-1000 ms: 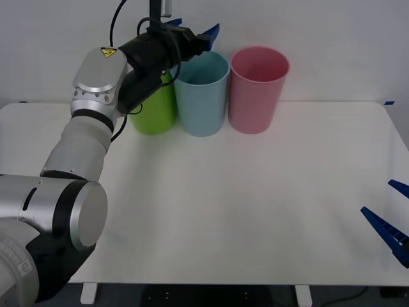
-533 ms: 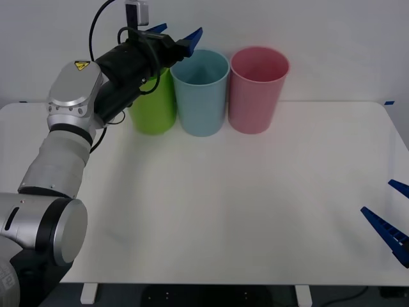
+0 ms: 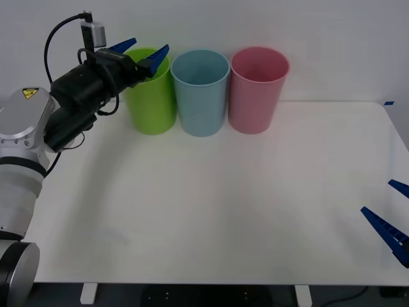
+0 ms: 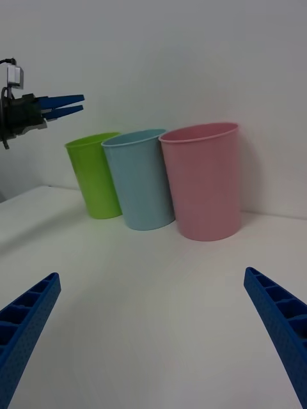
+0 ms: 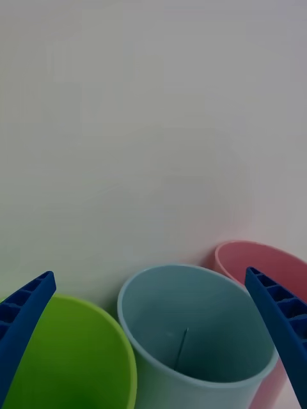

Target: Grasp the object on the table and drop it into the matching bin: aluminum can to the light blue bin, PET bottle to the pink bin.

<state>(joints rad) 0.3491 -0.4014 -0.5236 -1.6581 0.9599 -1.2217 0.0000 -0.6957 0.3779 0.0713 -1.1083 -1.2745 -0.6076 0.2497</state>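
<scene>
- Left gripper [image 3: 142,54] of mine hangs in the air above the lime green bin [image 3: 152,102], at about 10 o'clock of the table [image 3: 243,211] in the front view; its two blue fingers are spread apart and hold nothing.
- From my left wrist, I look down past both fingertips [image 5: 25,307] into the mouths of the green bin, the light blue bin [image 5: 192,332] and the rim of the pink bin [image 5: 268,262].
- Inside the light blue bin I see a thin dark line on the inner wall; I cannot tell what it is, and the bottom is hidden from me.
- Three bins stand upright in a row at 12 o'clock on the table: green, then light blue [image 3: 200,96] touching or just beside it, then pink [image 3: 255,93].
- My right gripper [image 3: 391,220] waits high at 4 o'clock off the table's near right corner, fingers wide apart and empty, facing the bins.
</scene>
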